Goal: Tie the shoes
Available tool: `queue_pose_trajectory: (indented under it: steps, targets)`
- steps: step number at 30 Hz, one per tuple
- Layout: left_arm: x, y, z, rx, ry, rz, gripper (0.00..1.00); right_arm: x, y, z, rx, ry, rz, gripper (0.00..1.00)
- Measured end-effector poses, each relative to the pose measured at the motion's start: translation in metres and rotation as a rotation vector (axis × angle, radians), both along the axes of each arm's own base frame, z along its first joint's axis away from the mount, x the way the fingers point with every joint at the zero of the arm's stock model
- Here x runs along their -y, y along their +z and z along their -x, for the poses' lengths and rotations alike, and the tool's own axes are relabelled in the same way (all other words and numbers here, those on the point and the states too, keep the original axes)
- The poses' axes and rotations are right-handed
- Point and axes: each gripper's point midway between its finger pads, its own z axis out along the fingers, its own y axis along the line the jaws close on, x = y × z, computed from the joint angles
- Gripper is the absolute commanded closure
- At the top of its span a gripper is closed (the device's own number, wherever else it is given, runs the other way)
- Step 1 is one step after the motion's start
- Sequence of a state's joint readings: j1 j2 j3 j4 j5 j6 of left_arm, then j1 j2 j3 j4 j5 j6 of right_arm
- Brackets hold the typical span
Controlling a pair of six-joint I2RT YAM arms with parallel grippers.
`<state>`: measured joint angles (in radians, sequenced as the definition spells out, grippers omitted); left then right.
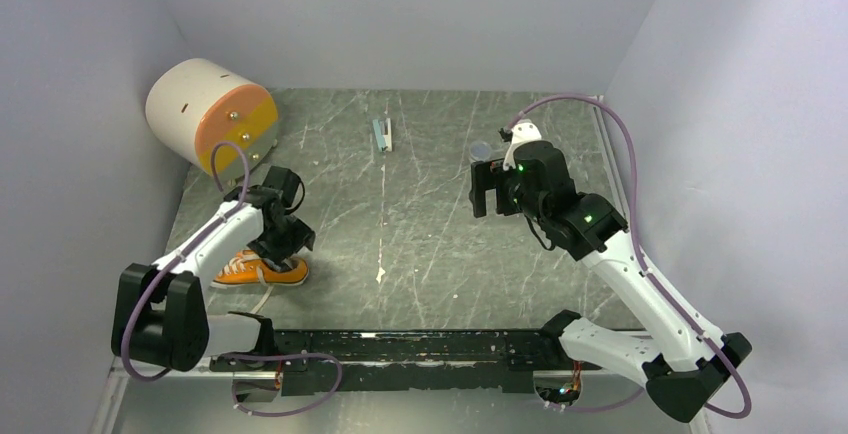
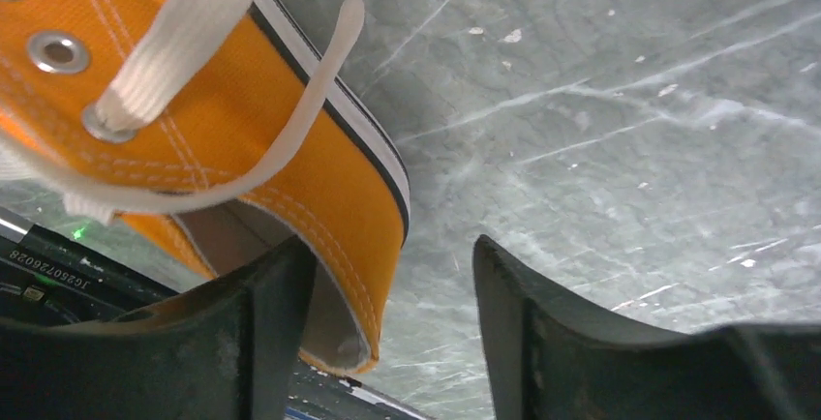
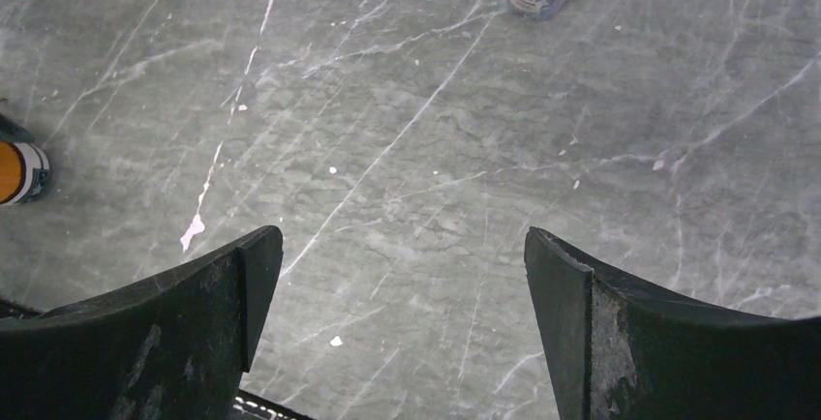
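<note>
Your left arm [image 1: 215, 235] and right arm [image 1: 648, 292] wear white shells between bulky black joint housings [image 1: 165, 319], each trailed by a looping lilac cable [image 1: 570, 96]. Two small green lights [image 1: 590, 219] glow on the right arm. The right gripper [image 3: 402, 246] has matte black fingers [image 3: 184, 333], scuffed grey, perhaps worn rubber.

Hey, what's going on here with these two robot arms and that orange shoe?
The left end effector is down at the orange sneaker near the left side of the table. Its jaws are open, with an edge of the canvas upper in the gap between them. The white laces hang loose, not yet tied. The right end effector hovers open over bare table, holding nothing.
</note>
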<state>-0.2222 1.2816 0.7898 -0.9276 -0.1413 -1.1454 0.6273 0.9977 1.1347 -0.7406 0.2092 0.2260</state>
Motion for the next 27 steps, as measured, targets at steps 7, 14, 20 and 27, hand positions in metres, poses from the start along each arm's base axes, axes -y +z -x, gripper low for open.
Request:
queue_pose_trajectory:
  steps: [7, 14, 20, 27]
  targets:
    - [0.004, -0.012, 0.000, -0.032, -0.005, 0.028, 0.95, 0.005, 0.003, -0.005, 0.026, -0.027, 0.021, 0.00]
    - [0.004, 0.048, -0.021, 0.131, -0.020, 0.045, 0.95, 0.009, 0.004, -0.007, 0.037, -0.044, 0.034, 0.00]
    - [-0.025, 0.188, -0.057, 0.508, 0.001, -0.045, 0.95, 0.010, 0.005, -0.007, 0.040, -0.051, 0.037, 0.00]
    - [-0.055, 0.298, -0.056, 0.818, -0.041, -0.211, 0.95, 0.009, 0.007, -0.008, 0.041, -0.047, 0.032, 0.00]
